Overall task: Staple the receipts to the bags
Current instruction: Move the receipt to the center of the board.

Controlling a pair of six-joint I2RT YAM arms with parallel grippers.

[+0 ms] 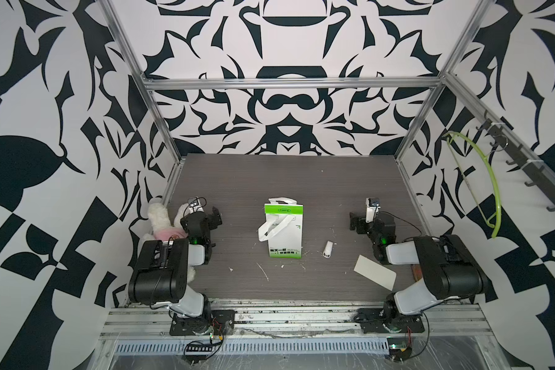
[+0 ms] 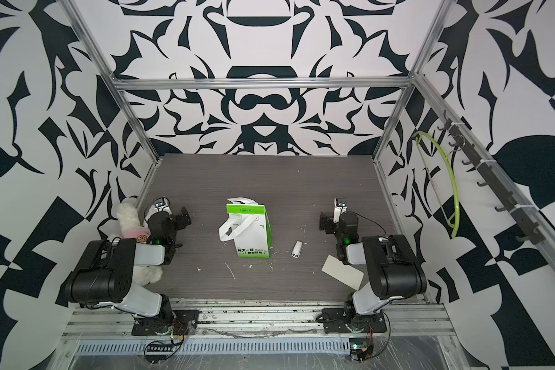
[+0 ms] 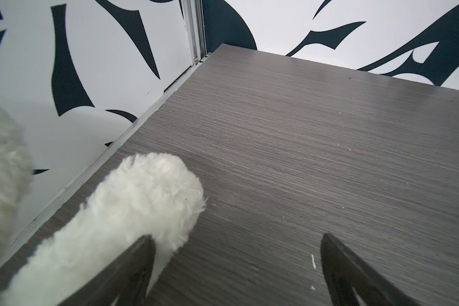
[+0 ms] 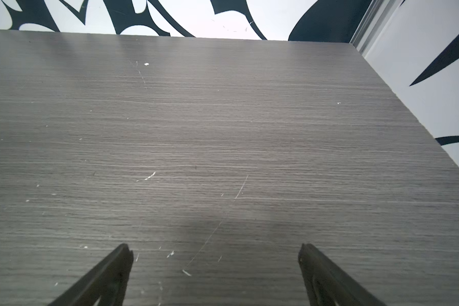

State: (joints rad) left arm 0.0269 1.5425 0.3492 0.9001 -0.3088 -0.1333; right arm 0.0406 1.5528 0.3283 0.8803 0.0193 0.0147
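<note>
At the middle of the table (image 1: 269,179), the bag (image 1: 284,234) appears to stand upright. Its printed face is turned toward the arm bases and one white loop handle droops across that face. No slip rests on it and no staple can be made out, so nothing has been fastened.

The receipt (image 1: 375,271) lies flat on the table, well apart from the bag, to the bag's right and nearer the arm bases. One end lies close beside the right arm. The stapler (image 1: 328,249), small and white, lies between bag and receipt, near the bag's lower right corner. Nothing touches it.

The right gripper (image 4: 215,245) sits well to the bag's right, about level with the green top band. Its jaws are spread wide over bare table, with nothing between them. The left gripper (image 3: 236,235) sits well to the bag's left, also wide and empty. A plush toy (image 3: 133,212) lies farther left of the bag, one furry limb beside a finger of that gripper; whether they touch cannot be told. Small white scraps litter the table in front of the bag.

Assessment: the task stands at its outset. Collecting the receipt, laying it against the bag, taking up the stapler and pressing it home all remain.
</note>
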